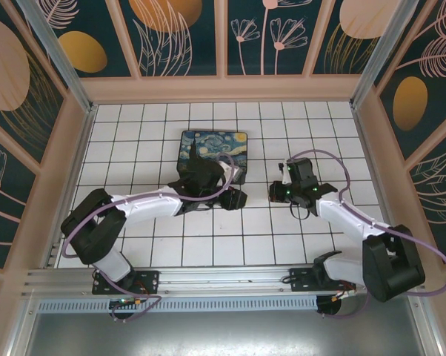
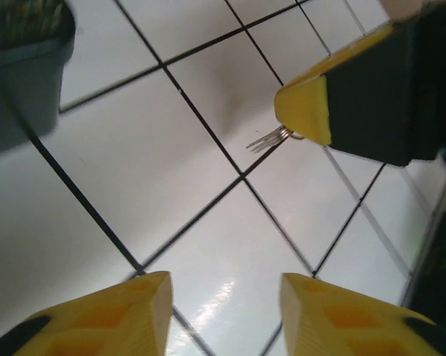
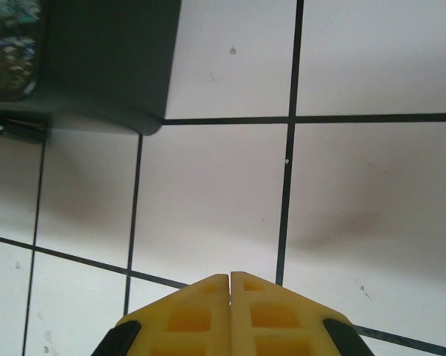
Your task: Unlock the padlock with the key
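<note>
Currently, near the painted box (image 1: pixel 212 152), your right gripper (image 3: pixel 230 285) pinches the key (image 2: pixel 269 139); your left gripper (image 2: pixel 224 289) gapes empty; unlocking not yet begun.

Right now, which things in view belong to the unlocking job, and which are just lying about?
Job:
key, pinched by the right gripper
left gripper, open

Lying about:
black box with painted lid

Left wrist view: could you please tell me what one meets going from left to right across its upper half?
dark box → key → right claw, whose yellow tip holds the key's end.
</note>
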Available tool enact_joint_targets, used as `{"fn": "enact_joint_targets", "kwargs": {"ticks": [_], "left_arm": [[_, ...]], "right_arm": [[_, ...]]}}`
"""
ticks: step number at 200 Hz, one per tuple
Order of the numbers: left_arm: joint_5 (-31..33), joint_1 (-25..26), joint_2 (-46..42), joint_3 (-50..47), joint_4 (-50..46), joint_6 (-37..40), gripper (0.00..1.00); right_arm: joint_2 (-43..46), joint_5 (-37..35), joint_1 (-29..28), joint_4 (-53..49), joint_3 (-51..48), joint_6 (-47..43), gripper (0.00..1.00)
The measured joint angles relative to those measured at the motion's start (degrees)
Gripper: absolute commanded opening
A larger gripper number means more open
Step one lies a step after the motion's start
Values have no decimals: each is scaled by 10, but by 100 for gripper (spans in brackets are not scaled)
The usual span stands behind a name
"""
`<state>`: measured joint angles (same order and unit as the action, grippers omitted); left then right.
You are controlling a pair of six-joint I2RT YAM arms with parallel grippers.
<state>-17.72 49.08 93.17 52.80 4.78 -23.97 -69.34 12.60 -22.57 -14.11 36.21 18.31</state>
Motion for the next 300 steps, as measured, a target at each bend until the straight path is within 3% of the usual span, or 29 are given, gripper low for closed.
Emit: {"fn": "enact_joint_targets", "kwargs": {"ticks": [24, 51, 87, 161, 206, 256, 278, 300], "left_arm": [[3, -2, 5, 18, -7, 90, 39], [-17, -18, 34, 34, 7, 129, 38], [-52, -43, 46, 34, 42, 146, 35], [-163, -43, 29, -23, 137, 167, 30], [-208, -39, 2, -33, 163, 171, 29], [-229, -22, -23, -37, 165, 184, 30], [-226, -21, -27, -37, 164, 193, 20], [-211, -21, -27, -38, 162, 195, 19]], "right_arm": [[10, 9, 0, -25, 19, -3, 0], [26, 23, 0, -63, 50, -14, 0], [66, 56, -2, -93, 83, -28, 1], [109, 186, -5, -84, 84, -28, 3], [112, 224, -10, -68, 84, -22, 4], [112, 231, -16, -51, 84, -12, 4], [112, 233, -19, -45, 84, -10, 4], [112, 233, -26, -43, 84, -10, 4]]}}
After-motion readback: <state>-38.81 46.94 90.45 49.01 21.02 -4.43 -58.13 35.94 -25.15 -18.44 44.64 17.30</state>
